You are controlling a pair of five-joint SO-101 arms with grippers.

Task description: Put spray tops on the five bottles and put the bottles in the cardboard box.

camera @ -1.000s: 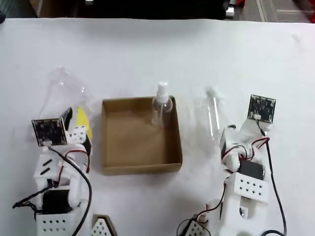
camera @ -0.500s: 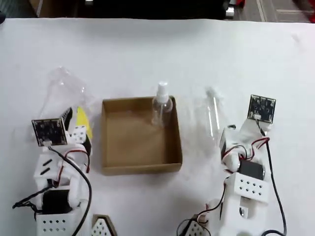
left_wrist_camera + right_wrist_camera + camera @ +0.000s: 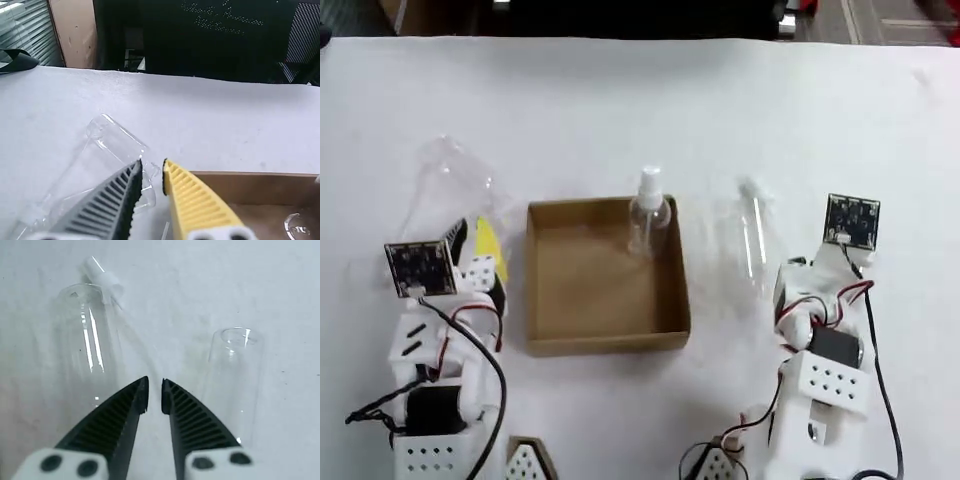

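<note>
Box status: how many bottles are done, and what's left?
Done: one bottle with a spray top stands in the box. In hand: nothing. The right gripper hangs empty over two bottles lying on the table, both bare. The left gripper is empty too, over clear plastic. Left: top the bare ones and box everything outside.

a white table [image 3: 620,110] is spread across the whole high view. a crumpled sheet of clear plastic [image 3: 450,175] is laid on its left part, well short of the far edge. beyond that edge, in the left wrist view, window blinds [image 3: 20,30] are seen beside a tan panel [image 3: 72,32], and a dark mesh chair back [image 3: 305,35] is seen at the other end.
</note>
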